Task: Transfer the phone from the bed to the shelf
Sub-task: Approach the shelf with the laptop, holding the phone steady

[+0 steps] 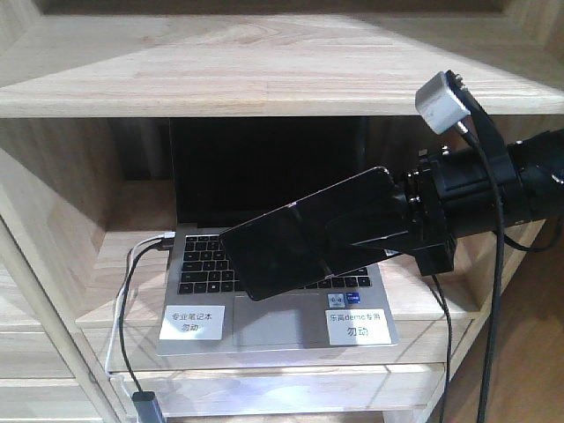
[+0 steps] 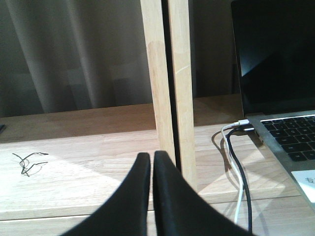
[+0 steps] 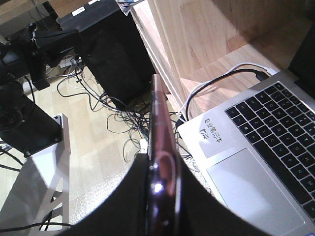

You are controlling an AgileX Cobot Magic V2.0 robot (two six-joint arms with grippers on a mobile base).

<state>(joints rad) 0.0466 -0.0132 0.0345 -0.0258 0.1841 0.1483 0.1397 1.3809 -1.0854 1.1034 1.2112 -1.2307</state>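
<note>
My right gripper [image 1: 374,231] is shut on one end of the phone [image 1: 291,242], a long glossy black slab with a pinkish edge. It holds the phone tilted in the air in front of the light-wood shelf [image 1: 264,79], over an open laptop's keyboard. In the right wrist view the phone [image 3: 158,113] shows edge-on between the right gripper [image 3: 161,167] fingers. The left gripper [image 2: 151,158] is shut with nothing in it, held level in front of the shelf. The bed is out of view.
A grey laptop [image 1: 264,339] with white labels stands open on the shelf's middle board. White and black cables [image 2: 236,162] plug into its left side. Two wooden uprights [image 2: 170,73] stand just beyond the left gripper. Tangled cables and a black box [image 3: 115,49] are on the floor.
</note>
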